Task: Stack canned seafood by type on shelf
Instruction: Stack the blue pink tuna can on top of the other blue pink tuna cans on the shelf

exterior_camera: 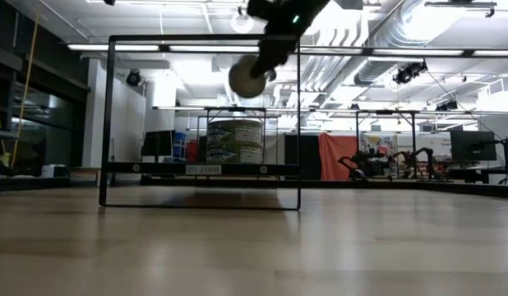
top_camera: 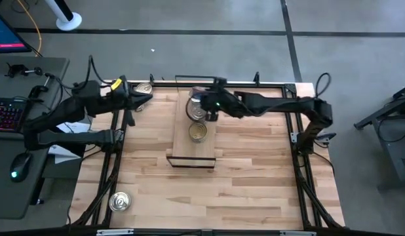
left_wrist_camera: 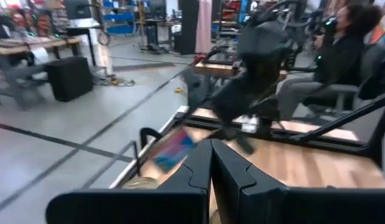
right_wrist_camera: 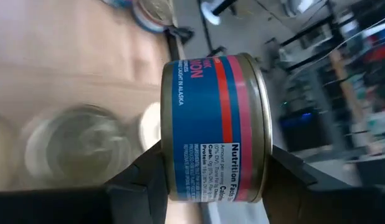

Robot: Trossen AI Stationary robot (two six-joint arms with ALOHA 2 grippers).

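Observation:
The shelf (top_camera: 183, 149) lies in the middle of the table, and its black frame (exterior_camera: 200, 168) shows in the low view. Two tins (exterior_camera: 235, 141) are stacked on it, the top one showing a gold lid (top_camera: 198, 132). Above the shelf's far part, my right gripper (top_camera: 201, 105) is shut on a blue-labelled tin with a pink band (right_wrist_camera: 211, 124). This tin also shows as a round face (exterior_camera: 250, 76) in the low view. My left gripper (top_camera: 140, 99) is shut and holds nothing, near a gold-lidded tin (top_camera: 145, 88) at the table's far left. Another tin (top_camera: 120, 201) rests on the near left corner. My right gripper pinches the tin between its two fingers, one finger (right_wrist_camera: 142, 177) on each flat end. The labelled wall (right_wrist_camera: 199, 174) faces the wrist camera. The fingers slant down from the table's right side. The tin is lifted clear above the shelf, turned on edge with one flat face toward the near side.
The table's black frame rails (top_camera: 281, 84) run along the far and side edges. A desk with keyboard (top_camera: 6, 111) and mouse (top_camera: 18, 167) stands left of the table. A seated person (left_wrist_camera: 342, 56) is beyond the table's right side. Bare wood lies right of the shelf (top_camera: 255, 157).

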